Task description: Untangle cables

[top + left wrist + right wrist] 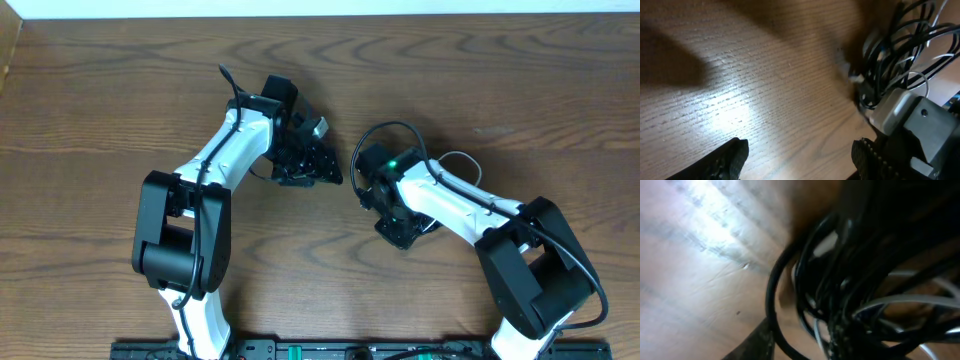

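On the wooden table (100,100), near its middle, the two grippers are seen facing each other, close but apart. The left gripper (800,161) is held wide over bare wood, and nothing is caught between its fingers (729,159). Under the right arm, the cables are gathered in one tangled heap. From the right wrist, the black cable (771,290) is seen in many overlapping loops, with the white cable (910,300) threaded through them on the right side. The right gripper (800,337) is pressed low into this heap, and strands are seen lying between its fingers. Whether they are clamped cannot be told, since the view is blurred and crowded. From the left wrist, the same tangle is shown at the upper right, just beyond the right gripper's grey body.
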Tool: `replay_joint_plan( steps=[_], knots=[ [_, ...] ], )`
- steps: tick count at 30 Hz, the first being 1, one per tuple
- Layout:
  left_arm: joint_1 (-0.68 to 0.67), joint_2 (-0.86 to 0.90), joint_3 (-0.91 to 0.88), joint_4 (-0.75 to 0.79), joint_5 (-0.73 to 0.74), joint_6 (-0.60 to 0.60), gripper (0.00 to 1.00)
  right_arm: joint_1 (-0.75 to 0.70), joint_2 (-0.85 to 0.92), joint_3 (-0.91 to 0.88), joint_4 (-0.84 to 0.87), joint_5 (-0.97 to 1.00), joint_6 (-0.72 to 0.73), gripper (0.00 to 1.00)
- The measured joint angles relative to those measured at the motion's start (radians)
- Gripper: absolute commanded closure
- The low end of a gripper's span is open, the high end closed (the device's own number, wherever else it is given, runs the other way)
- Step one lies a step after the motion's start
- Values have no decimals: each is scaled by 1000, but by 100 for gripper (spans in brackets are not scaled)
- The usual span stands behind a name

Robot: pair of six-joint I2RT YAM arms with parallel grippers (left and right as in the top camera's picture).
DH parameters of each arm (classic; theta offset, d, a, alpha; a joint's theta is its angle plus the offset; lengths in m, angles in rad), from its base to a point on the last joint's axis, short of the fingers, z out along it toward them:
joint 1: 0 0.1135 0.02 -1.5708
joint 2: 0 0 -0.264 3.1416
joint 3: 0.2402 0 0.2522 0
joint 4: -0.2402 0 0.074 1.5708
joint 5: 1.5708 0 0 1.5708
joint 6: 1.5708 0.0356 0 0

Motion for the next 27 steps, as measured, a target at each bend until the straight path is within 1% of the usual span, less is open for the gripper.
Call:
replay_joint_plan(
  steps=[1,6,9,13,16,19,23,24,27],
  knots=[
    [0,0,0,0,0,0,29,0,-3,-5,16,5,3,99],
    [0,0,0,0,0,0,29,0,-3,-16,58,12,18,99],
    [0,0,0,-3,0,0,28,-1,-3,10,4,-21,38,99],
    [3,0,0,-11,32,7,28,-23,-6,125,-83,-143,53,99],
    [18,0,0,-31,159,70,28,-76,-46,223,-71,-266,59,99],
    [45,0,-1,-84,352,189,28,-156,-119,287,-37,-414,70,99],
    [71,0,-2,-159,562,346,27,-284,-196,322,13,-593,118,99],
    [74,0,-2,-172,605,380,25,-319,-205,323,19,-639,131,99],
    [75,0,-2,-176,701,450,24,-394,-200,319,41,-756,156,99]
  ],
)
